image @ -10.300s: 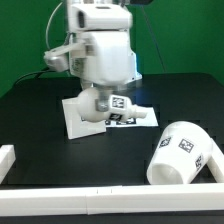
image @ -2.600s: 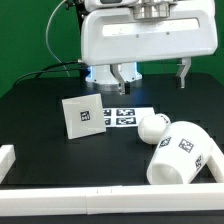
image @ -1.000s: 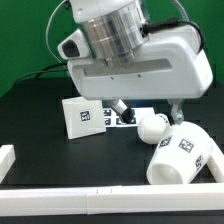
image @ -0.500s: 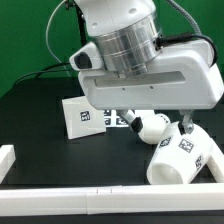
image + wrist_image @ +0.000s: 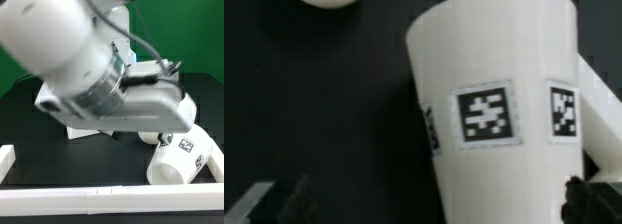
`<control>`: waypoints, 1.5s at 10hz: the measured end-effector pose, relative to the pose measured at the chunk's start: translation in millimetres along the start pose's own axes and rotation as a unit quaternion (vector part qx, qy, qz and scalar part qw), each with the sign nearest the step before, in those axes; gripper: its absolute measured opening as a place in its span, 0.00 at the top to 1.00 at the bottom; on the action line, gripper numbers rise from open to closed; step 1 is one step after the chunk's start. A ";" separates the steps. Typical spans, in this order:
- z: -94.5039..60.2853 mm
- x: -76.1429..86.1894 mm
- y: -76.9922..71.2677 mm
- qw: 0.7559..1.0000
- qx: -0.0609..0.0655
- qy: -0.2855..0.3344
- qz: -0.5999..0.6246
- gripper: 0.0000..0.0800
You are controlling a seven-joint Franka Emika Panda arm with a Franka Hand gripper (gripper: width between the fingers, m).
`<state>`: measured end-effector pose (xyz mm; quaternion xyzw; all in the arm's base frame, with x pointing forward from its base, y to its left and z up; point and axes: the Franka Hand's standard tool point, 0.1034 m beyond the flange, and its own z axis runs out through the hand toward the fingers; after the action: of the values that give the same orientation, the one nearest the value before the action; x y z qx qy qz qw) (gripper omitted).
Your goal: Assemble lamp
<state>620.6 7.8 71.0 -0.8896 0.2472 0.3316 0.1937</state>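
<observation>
One robot arm (image 5: 95,70), white and bulky, fills most of the exterior view and leans over the middle of the table, hiding what lies beneath it.

One table (image 5: 40,165), black-topped, with a green backdrop behind the far edge.

One lamp shade (image 5: 185,158), white, tapered like a bucket, lying on its side at the near right of the exterior view. Its narrow mouth faces near and left, and a square black-and-white tag faces up on its wall. In the wrist view the shade (image 5: 491,120) runs the full height of the picture and narrows toward the gripper.

One white rail (image 5: 70,197), running along the near edge of the table, with a short raised section at the exterior view's left.

One gripper (image 5: 429,200), released, with the jaws spread wide and nothing grasped. The dark fingertips (image 5: 269,203) show at the edge of the wrist view, one on each side of the shade. The one pointed at is well clear of the shade wall; whether the other touches it I cannot tell.

One bulb (image 5: 151,137), white and round-headed, showing only in part just beneath the arm, immediately left of and beyond the shade. In the wrist view a sliver of it (image 5: 327,3) appears near the shade's wide end.

Three tags (image 5: 486,116), side by side on the shade wall in the wrist view.
</observation>
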 end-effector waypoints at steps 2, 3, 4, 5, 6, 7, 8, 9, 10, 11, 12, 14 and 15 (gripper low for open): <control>2.3 2.9 0.4 1.000 -0.003 -0.022 0.000 0.13; 1.6 3.0 -0.7 1.000 -0.003 -0.019 -0.001 0.13; 2.3 3.0 -0.7 1.000 -0.003 -0.020 -0.001 0.13; 3.5 1.8 0.5 0.999 0.000 -0.033 0.029 0.13; 2.4 6.9 0.0 0.998 0.009 -0.034 0.054 0.13; 1.9 11.4 -2.2 0.998 0.014 -0.023 0.060 0.13; 3.9 11.4 -3.1 0.998 0.013 -0.023 0.060 0.13; 4.0 12.1 -3.5 0.998 0.013 -0.022 0.054 0.13; 5.6 15.5 -4.9 0.999 0.014 -0.015 0.044 0.13; 8.0 20.1 -6.9 0.999 0.016 -0.005 0.035 0.13; 10.3 21.1 -6.9 0.999 0.016 -0.006 0.034 0.13; 13.9 25.5 -3.0 0.999 0.017 -0.007 0.028 0.13; 16.7 29.0 -2.3 1.000 0.018 -0.005 0.025 0.13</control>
<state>632.7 9.1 39.8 -0.8779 0.2742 0.3362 0.2025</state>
